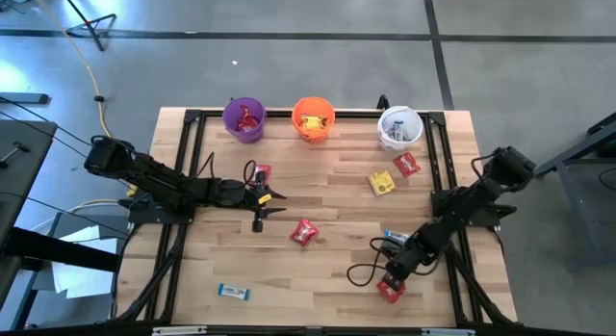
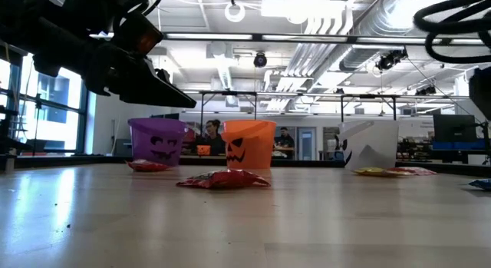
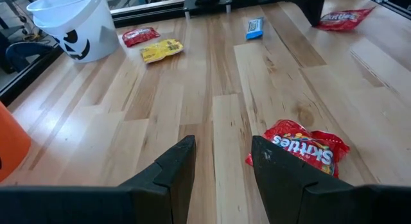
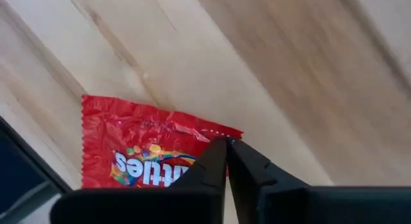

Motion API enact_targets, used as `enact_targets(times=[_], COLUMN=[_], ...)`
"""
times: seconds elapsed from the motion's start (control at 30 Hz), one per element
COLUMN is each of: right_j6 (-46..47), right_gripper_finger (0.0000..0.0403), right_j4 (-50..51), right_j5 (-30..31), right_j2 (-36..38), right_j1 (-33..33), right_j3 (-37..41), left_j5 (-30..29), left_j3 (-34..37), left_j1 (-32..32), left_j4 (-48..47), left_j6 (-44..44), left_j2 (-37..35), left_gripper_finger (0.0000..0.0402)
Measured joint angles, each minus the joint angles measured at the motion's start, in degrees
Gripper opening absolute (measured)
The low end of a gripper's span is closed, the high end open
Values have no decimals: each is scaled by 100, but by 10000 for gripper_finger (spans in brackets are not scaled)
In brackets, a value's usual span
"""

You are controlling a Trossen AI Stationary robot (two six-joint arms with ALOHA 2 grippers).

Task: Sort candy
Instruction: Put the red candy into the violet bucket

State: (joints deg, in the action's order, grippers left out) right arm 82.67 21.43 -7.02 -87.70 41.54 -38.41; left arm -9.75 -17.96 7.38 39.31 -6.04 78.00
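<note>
Right gripper [image 4: 226, 142] sits at the table's near right corner, fingers pinched together on the edge of a red packet [image 4: 144, 153]. Blue-and-white bar [image 1: 234, 293] lies near the front left edge. Left gripper [image 1: 269, 200] hovers mid-table, fingers apart, holding nothing, another red packet [image 3: 305, 146] just beside it. Further back: yellow packet [image 1: 381, 183], then purple bucket [image 1: 243, 118], orange bucket [image 1: 313, 118] and white bucket [image 1: 399, 127] along the far edge, candy inside each.

The wooden table [image 1: 327, 278] carries purple [image 1: 244, 118], orange [image 1: 313, 118] and white [image 1: 398, 128] buckets along its far edge, with candy [image 1: 304, 232] packets scattered loose across it.
</note>
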Motion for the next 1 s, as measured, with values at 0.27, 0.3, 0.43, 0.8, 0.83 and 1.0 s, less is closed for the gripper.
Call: enact_targets(times=[0.27,0.3,0.43,0.8,0.83,1.0], right_j6=[-796,-819,-835,-803,-811,-942], right_gripper_finger=[11,17,70,201,203,203], right_j4=[1016,1106,1365,1348,1255,1099], right_j5=[199,196,378,145,70,-252], right_j2=[-15,-15,-12,-307,-370,-687], right_j1=[-296,-303,-286,-300,-320,-458], right_j3=[-569,-661,-936,-944,-944,-972], left_j5=[0,0,-1,0,0,1], left_j3=[0,0,0,0,0,0], left_j1=[-1,0,0,0,0,0], left_j4=[-3,-5,-7,-50,-50,-50], left_j6=[0,0,-2,44,44,44], left_j2=[0,0,0,0,0,0], left_gripper_finger=[140,140,140,140,140,140])
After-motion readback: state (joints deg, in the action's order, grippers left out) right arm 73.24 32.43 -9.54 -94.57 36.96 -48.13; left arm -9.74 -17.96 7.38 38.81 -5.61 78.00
